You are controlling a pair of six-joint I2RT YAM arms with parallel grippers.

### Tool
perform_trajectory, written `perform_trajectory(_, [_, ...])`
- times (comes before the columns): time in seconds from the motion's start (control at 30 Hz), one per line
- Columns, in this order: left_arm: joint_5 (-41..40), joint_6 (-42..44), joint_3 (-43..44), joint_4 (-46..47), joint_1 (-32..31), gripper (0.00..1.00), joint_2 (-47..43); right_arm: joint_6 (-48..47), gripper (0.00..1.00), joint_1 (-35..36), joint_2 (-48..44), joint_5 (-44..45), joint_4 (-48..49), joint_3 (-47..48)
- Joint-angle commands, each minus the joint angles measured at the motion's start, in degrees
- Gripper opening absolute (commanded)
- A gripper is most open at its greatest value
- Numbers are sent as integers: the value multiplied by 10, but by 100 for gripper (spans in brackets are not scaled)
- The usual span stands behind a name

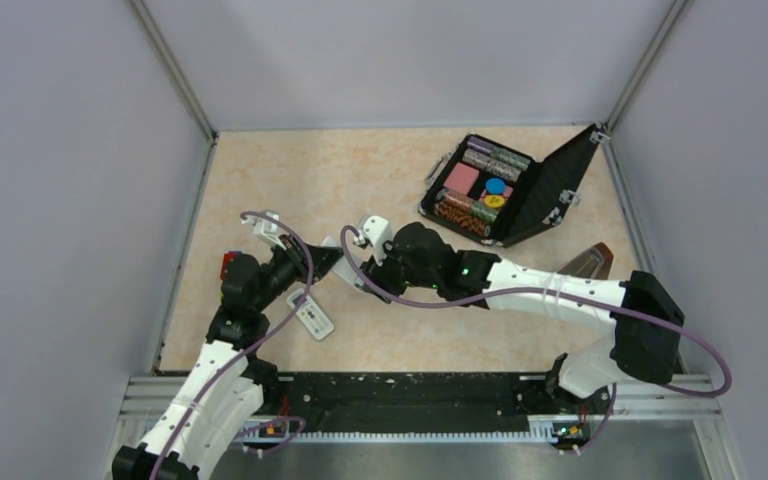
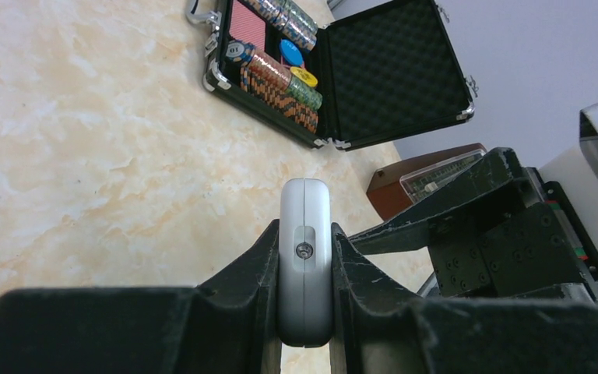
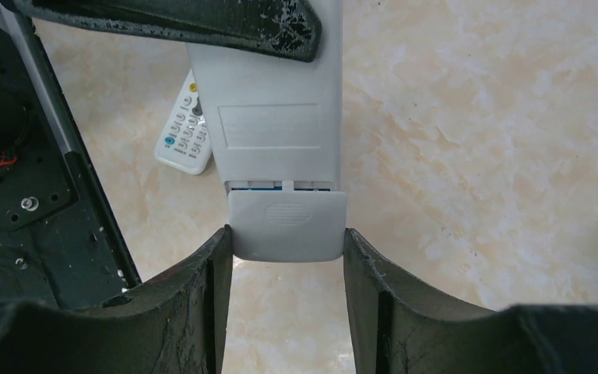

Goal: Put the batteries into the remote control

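Right gripper fingers sit flush on both side edges of the battery cover, pinching it. Cover sits partway off the end of the remote control, whose plain white back faces the right wrist camera. Thin blue strip in the gap between cover and body is probably the batteries in the bay, but too little shows to be sure.

Left gripper is clamped on the remote's front and back faces. Its wrist view shows the remote end-on, standing on edge between the pads, held up off the desk. In the top view both arms meet over the desk's middle-left.

Second remote, white-faced, lies flat on the desk, partly hidden behind the held one, with neither gripper touching it. At the far right corner is an open black case with chip stacks, lid propped up. Brown wedge-shaped object lies just beside the right arm.
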Motion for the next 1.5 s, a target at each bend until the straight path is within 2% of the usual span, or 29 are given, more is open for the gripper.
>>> perform_trajectory(0.0, [15,14,27,1,-2,0,2,2,38,13,14,17,9,36])
perform_trajectory(0.8, [7,38,42,-54,-2,0,-7,-26,38,26,50,17,-28,51])
perform_trajectory(1.47, [26,43,38,-64,-3,0,-10,-28,38,27,63,17,-24,63])
